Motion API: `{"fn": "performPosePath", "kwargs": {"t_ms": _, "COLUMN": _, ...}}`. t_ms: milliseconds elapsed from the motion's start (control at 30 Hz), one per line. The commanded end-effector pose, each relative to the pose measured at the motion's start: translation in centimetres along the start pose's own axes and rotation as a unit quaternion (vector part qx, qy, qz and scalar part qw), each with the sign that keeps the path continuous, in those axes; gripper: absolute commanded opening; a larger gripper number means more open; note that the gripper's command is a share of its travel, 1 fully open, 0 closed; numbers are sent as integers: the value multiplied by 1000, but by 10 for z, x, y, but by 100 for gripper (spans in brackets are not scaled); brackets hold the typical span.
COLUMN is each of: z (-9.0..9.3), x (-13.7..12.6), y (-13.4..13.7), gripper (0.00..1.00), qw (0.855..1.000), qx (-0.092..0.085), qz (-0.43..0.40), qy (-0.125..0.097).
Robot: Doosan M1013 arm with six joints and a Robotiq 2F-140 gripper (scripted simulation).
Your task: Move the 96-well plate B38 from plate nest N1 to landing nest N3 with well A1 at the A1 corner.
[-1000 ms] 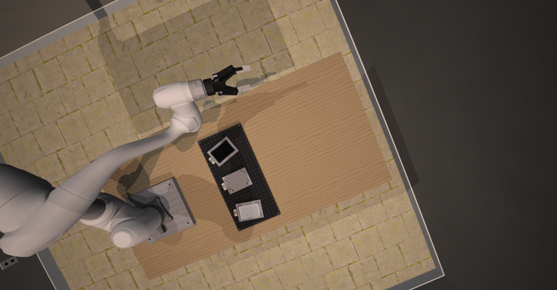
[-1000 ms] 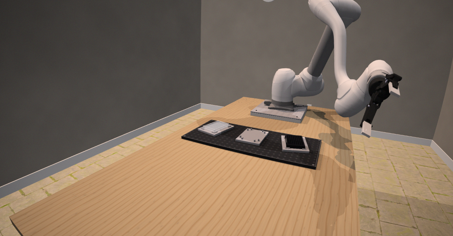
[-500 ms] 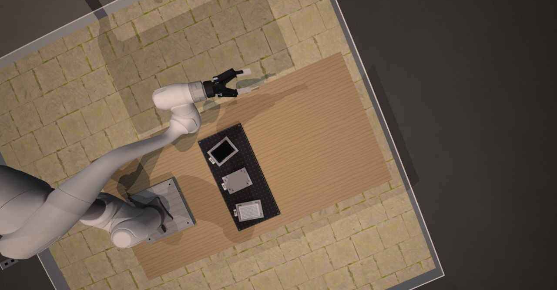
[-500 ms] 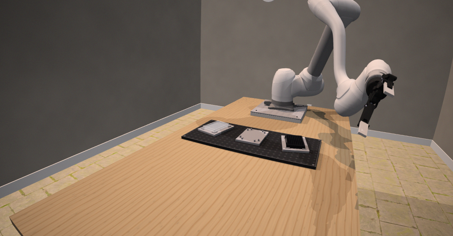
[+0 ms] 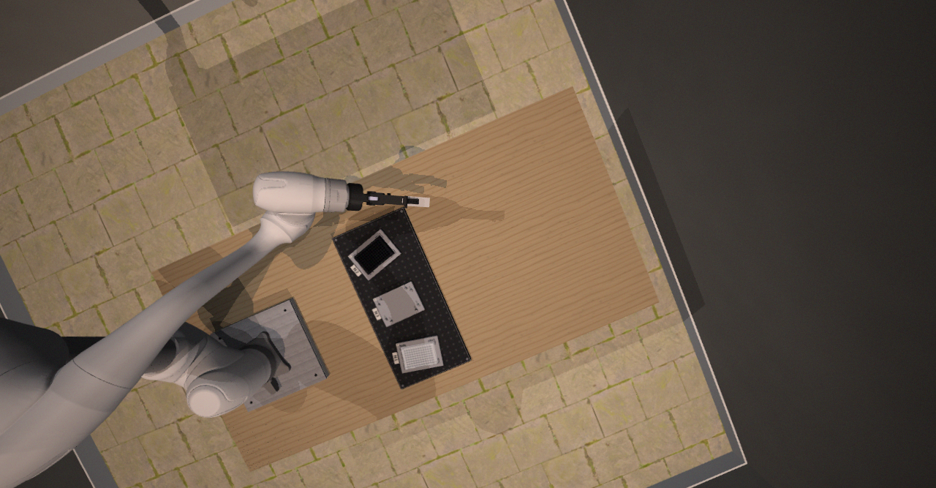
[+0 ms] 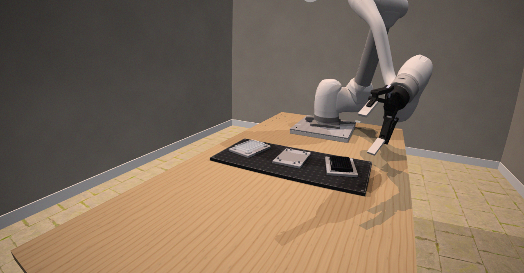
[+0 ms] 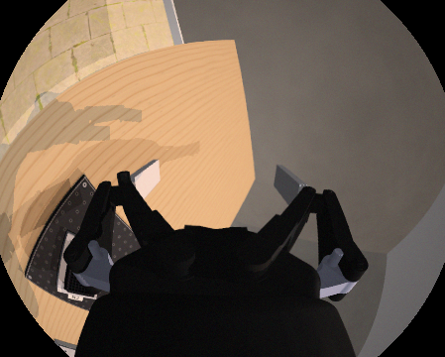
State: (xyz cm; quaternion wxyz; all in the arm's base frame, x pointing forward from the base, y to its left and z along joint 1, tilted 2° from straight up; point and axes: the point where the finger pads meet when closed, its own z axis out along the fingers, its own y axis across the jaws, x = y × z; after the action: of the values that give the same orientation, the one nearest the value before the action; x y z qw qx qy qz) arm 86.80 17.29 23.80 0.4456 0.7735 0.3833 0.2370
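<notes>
Hanging above the near end of the deck, the black two-finger claw [image 6: 373,129] is spread fully wide and nothing is held in it. Its pale fingertip pads [image 6: 367,111] are stacked one over the other, so it is turned on its side rather than pointed downward.

Just beyond it lies a long black perforated deck board [image 6: 315,174] on a light wooden table [image 6: 183,216]. Three grey nests are set along it. A black 96-well plate [image 6: 340,163] is seated in the nearest nest, the grey middle nest [image 6: 292,157] is seen bare with small locator pins, and a white 96-well plate [image 6: 249,146] is seated in the farthest.

For a good approach, the wrist should probably be rotated until the fingers point straight down. The claw should then be centred over the correct plate before it is lowered.

The nest labels and plate IDs are too small to be read. It cannot be told which plate is B38, though the bare nest is probably N3. The A1 corner mark cannot be made out. In the wrist view, most of the deck is blocked by the claw body.
</notes>
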Motion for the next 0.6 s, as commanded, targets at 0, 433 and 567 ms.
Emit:
{"fn": "performPosePath", "kwargs": {"t_ms": 0, "z": 9, "x": -71, "y": -12, "gripper": 100, "qw": 994, "qx": 66, "qz": 77, "qy": -47}}
{"fn": "performPosePath", "kwargs": {"t_ms": 433, "z": 31, "x": -235, "y": -48, "gripper": 100, "qw": 931, "qx": 201, "qz": 264, "qy": -153}}
{"fn": "performPosePath", "kwargs": {"t_ms": 567, "z": 39, "x": -286, "y": -56, "gripper": 100, "qw": 914, "qx": 222, "qz": 294, "qy": -169}}
